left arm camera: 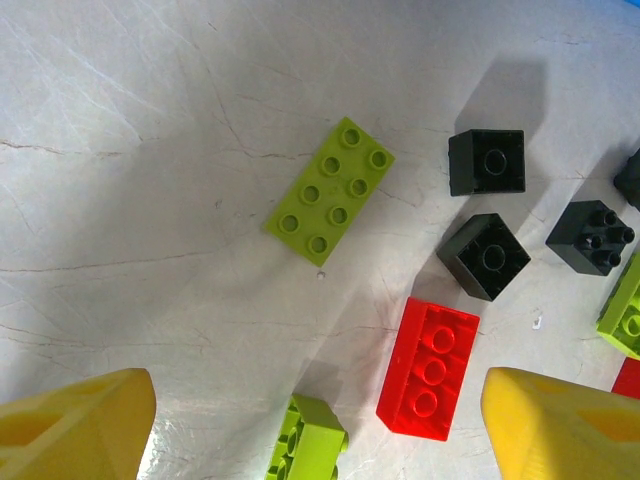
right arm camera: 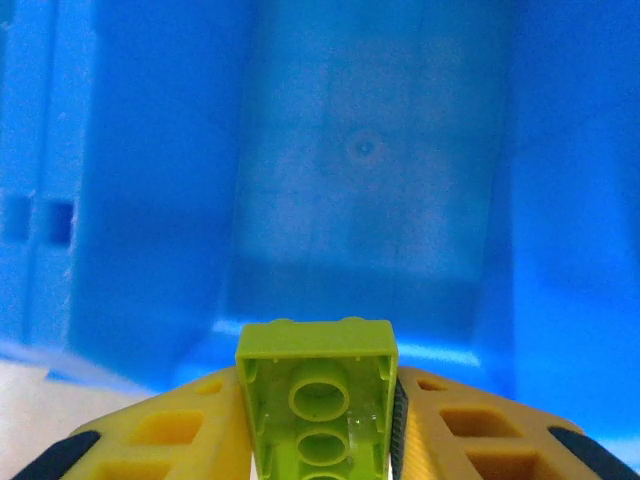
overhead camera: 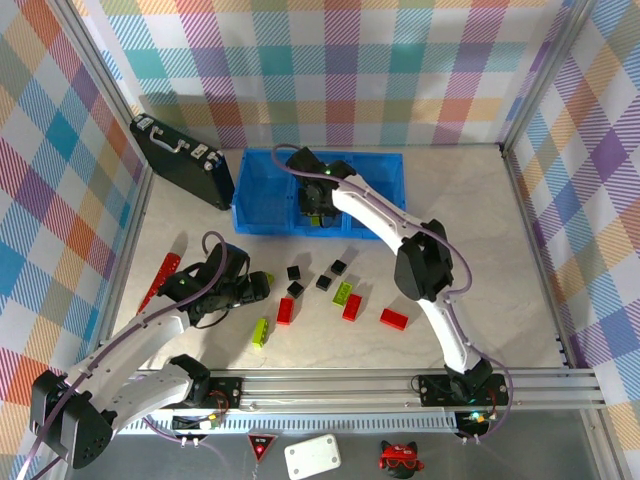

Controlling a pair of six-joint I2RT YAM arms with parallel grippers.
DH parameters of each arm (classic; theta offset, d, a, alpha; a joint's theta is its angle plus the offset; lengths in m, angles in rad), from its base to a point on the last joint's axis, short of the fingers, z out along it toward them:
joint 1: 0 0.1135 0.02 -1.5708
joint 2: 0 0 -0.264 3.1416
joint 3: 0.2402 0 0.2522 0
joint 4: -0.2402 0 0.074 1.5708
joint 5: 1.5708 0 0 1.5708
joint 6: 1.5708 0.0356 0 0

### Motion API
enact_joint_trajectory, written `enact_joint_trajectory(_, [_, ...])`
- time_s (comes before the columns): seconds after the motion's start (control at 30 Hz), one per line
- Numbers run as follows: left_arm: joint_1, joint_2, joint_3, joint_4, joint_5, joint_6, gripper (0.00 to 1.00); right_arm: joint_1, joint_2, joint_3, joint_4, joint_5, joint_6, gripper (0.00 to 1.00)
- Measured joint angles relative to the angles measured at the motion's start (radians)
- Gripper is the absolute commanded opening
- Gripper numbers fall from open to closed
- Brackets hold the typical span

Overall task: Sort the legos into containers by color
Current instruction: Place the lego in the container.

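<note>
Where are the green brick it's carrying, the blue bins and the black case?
green brick (right arm camera: 316, 400), right wrist view, its hollow underside.
blue bins (overhead camera: 262, 195), top view, left bin's bare floor.
black case (overhead camera: 185, 172), top view, its broad side.

My top camera looks down from the near side on the whole table (overhead camera: 500, 250). The left wrist camera looks straight down, close, on bricks (left arm camera: 330, 190) also seen from above; the right one faces closely into a blue bin (right arm camera: 360, 150).

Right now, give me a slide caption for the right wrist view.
A lime-green brick clamped in the right gripper, poised over a blue bin.
</note>
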Motion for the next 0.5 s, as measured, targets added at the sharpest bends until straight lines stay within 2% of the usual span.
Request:
enact_joint_trajectory(0.3, [0.0, -0.004, 0.0, 0.0, -0.001, 0.0, 0.85, -0.05, 0.137, 0.083, 0.018, 0.019, -0.031, 0.38])
enact_joint_trajectory(0.5, [0.0, -0.004, 0.0, 0.0, -0.001, 0.0, 0.85, -0.066, 0.176, 0.095, 0.024, 0.0, -0.05, 0.4])
